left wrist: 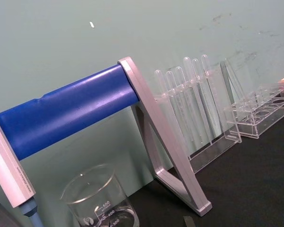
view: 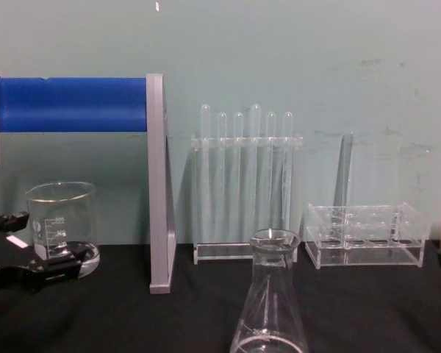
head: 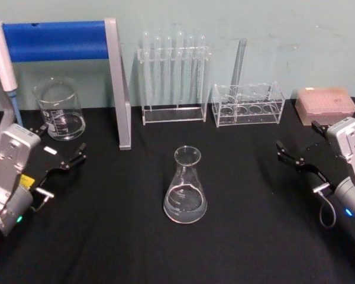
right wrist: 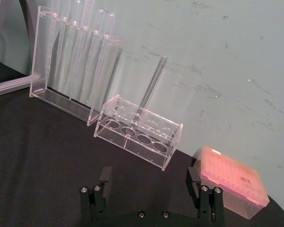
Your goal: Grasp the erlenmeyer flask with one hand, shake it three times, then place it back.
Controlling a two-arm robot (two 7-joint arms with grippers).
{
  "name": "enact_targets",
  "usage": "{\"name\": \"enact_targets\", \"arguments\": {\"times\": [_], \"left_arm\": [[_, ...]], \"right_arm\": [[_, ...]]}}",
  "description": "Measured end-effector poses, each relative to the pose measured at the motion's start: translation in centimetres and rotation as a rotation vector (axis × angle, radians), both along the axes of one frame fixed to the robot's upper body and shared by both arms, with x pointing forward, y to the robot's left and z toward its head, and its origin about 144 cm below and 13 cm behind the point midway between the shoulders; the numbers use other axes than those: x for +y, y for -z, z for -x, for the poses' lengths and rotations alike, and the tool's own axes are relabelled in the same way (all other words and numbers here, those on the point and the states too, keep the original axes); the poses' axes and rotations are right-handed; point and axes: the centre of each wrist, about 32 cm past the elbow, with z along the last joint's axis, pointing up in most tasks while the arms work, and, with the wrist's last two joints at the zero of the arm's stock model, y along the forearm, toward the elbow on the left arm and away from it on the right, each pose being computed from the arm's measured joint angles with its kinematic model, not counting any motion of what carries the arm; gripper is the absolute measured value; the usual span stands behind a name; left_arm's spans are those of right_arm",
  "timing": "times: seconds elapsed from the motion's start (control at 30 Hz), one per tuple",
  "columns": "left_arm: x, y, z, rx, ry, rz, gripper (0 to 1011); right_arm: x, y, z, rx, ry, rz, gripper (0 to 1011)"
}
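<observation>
Flask not yet grasped. The erlenmeyer flask (head: 185,186) stands upright mid-surface, well apart from both my grippers, and holds some clear liquid. My left gripper (head: 60,144) is at the left side, jaws open, just beside the beaker (head: 60,109). My right gripper (right wrist: 149,184) is at the right side, jaws open, near the pink tip box (head: 324,105).

Risks: a careless swing from the left could clip the beaker, and a loose hold on the smooth glass neck could let the flask slip during shaking.

Beaker contents: cannot tell.

Flask (head: 186,186) centre, rack (head: 173,83) behind, beaker (head: 61,109) seemingly back-left
</observation>
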Motion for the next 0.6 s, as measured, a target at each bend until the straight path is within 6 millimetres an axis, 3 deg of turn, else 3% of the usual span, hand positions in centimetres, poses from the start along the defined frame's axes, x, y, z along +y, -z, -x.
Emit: {"name": "enact_targets", "arguments": {"times": [0.6], "left_arm": [[0.0, 0.0, 0.0, 0.0, 0.0, 0.0, 1001]], "right_arm": [[-0.03, -0.03, 0.0, 0.0, -0.003, -0.001, 1000]]}}
